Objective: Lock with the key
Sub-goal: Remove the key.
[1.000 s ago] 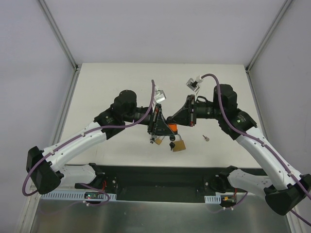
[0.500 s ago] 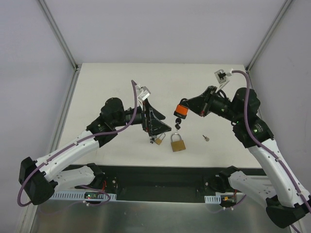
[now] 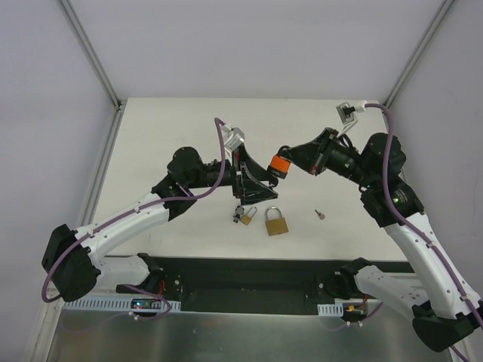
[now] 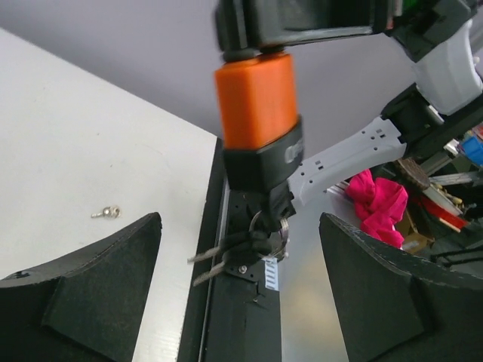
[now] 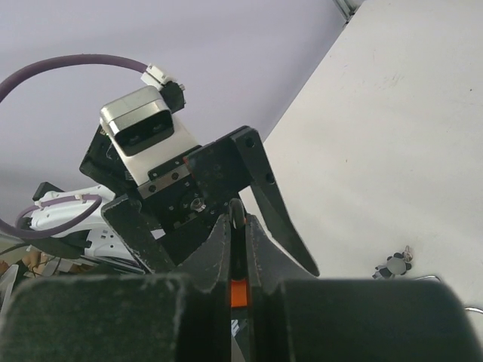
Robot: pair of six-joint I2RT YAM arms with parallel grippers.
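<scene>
Left pincer [image 3: 256, 179] is wide open and grips nothing. Both fingers [image 4: 83, 294] stand apart, with a clear gap on each side of what hangs between them.

Right pincer [image 3: 290, 160] is clamped shut on the orange padlock [image 4: 256, 98], gripping it at its top end. From the right wrist view only a sliver of orange shows between the closed fingers [image 5: 219, 249].

The orange padlock hangs below the right pincer, off the surface [image 3: 166, 136]. Its keys hang in the gap of the left pincer, roughly centred and touching neither finger. Its lower part is black with some lettering I can't read.

Keys [image 4: 241, 253] on a ring dangle from the bottom of that padlock, level with the left fingertips. I can't tell whether one is seated in the keyway.

On the surface below the left pincer lie a brass padlock [image 3: 276, 222] and, just beside it, a small brass item [image 3: 245, 216]. A small metal piece [image 3: 321, 214] lies further to the right, well apart from both.
</scene>
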